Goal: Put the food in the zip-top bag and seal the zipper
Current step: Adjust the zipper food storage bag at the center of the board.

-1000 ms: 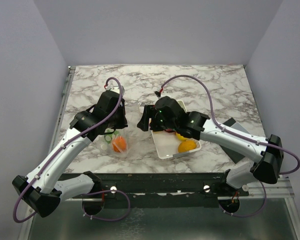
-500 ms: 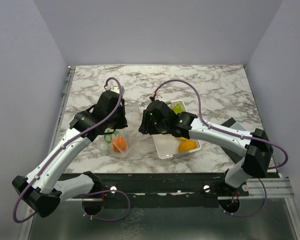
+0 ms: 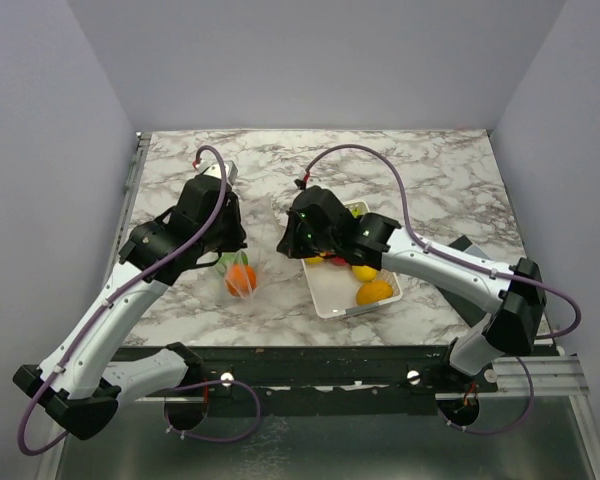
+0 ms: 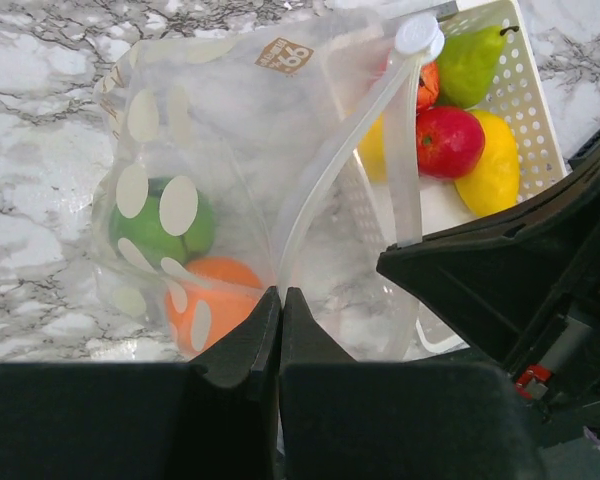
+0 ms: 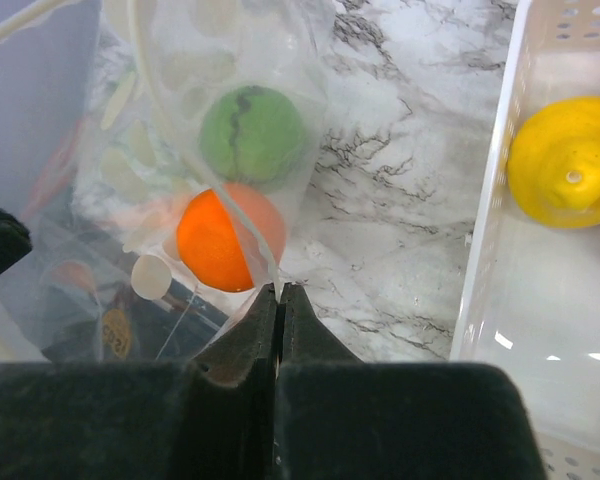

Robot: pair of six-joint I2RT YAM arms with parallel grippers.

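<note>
Zip-top bag (image 4: 210,130): right gripper (image 5: 278,296) now pinches the zipper (image 4: 332,165) alongside the pinching left gripper (image 4: 280,302), newly two-handed; food (image 4: 449,141) remains in basket (image 4: 535,100).

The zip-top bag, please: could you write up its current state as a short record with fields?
bag: zip-top bag, mouth open, zipper unsealed
inside: orange fruit, dark green fruit
left pincer: shut on the bag's edge
right pincer: shut on the bag's edge
basket: holds yellow fruit, red fruit, light green fruit
</note>
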